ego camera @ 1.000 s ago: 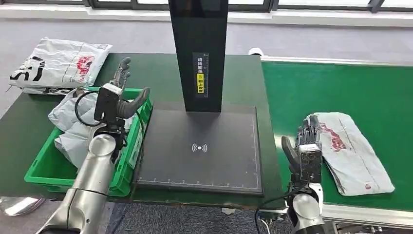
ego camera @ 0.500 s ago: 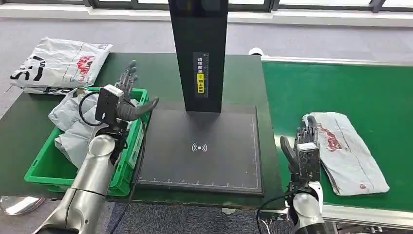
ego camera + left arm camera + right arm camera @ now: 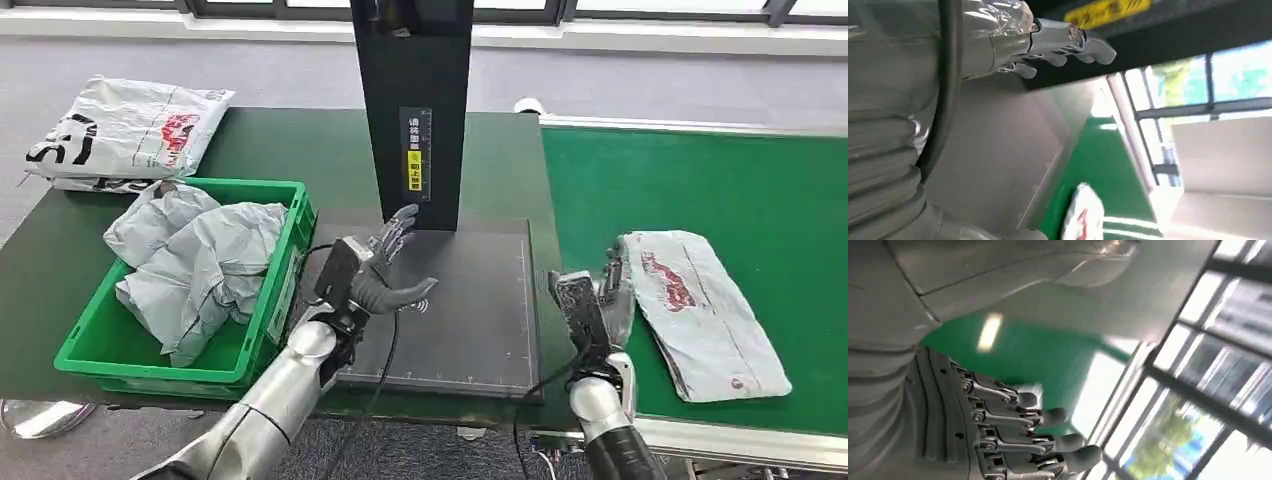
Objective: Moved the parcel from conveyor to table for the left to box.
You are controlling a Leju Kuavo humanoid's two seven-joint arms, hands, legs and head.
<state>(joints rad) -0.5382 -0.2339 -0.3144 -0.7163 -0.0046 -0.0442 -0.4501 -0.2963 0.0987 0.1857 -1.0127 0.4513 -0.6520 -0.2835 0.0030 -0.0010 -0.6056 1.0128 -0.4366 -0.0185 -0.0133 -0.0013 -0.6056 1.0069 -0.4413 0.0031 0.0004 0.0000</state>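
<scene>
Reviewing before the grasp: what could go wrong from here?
1. The parcel is a flat, limp bag on the conveyor; the right hand at its edge could slide it away rather than grip it.
2. The left hand hovers over the black pad where the parcel should land, so the two could collide.

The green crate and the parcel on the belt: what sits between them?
In the head view, the black scanning pad with the left robot hand over it.
</scene>
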